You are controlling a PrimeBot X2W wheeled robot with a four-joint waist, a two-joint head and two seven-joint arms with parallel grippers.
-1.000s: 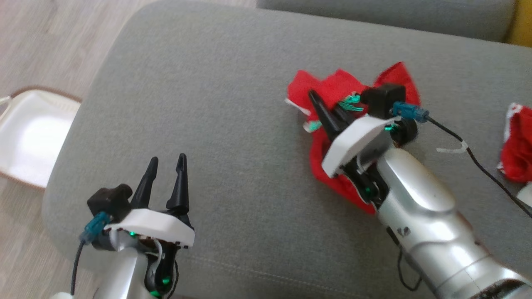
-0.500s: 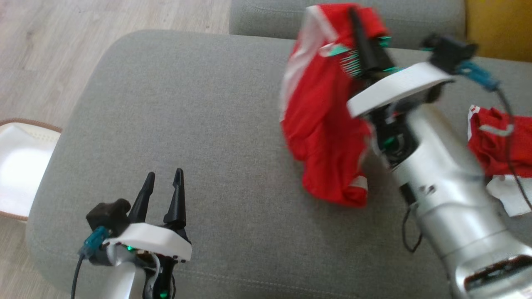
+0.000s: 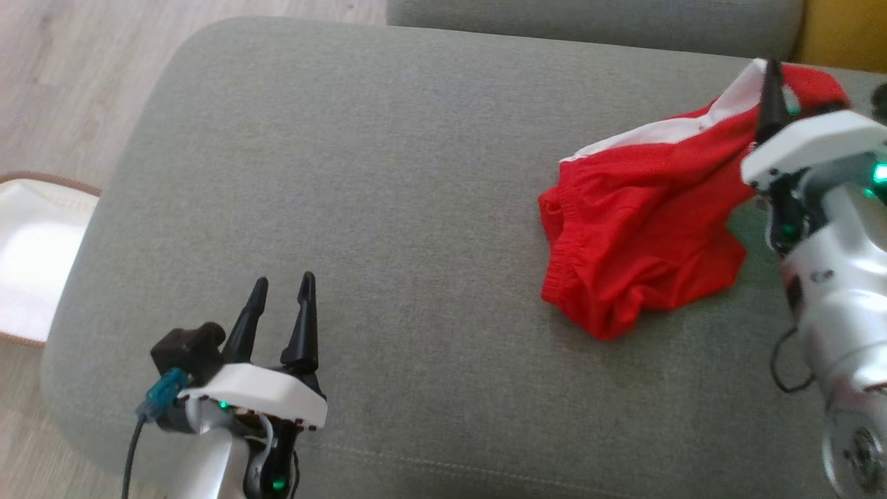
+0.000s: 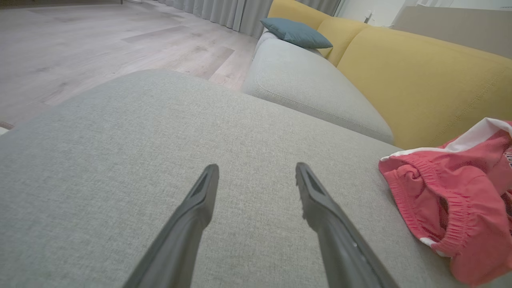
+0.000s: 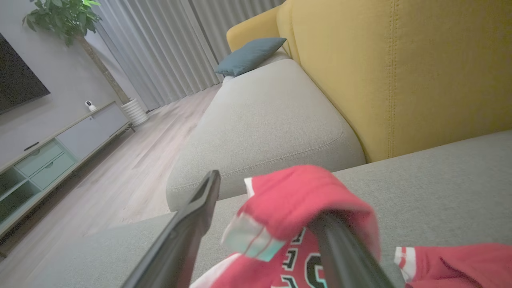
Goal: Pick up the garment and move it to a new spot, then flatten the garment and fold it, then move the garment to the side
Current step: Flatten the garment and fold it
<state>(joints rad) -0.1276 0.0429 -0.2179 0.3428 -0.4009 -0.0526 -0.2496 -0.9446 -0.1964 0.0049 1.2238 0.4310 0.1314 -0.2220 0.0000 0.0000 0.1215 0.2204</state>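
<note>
Currently the red garment [image 3: 644,235] lies bunched on the right of the grey sofa cushion [image 3: 388,173]. Its far, white-trimmed edge is draped over one finger [image 3: 770,90] of my right hand [image 5: 268,196], whose fingers stand apart and pinch nothing. My left hand [image 3: 283,278] hovers spread wide over the cushion's near left. One white tray [image 3: 28,277] sits on the floor [image 3: 69,83] further left; I cannot tell its contents. In the head view I count one garment and two hands.
</note>
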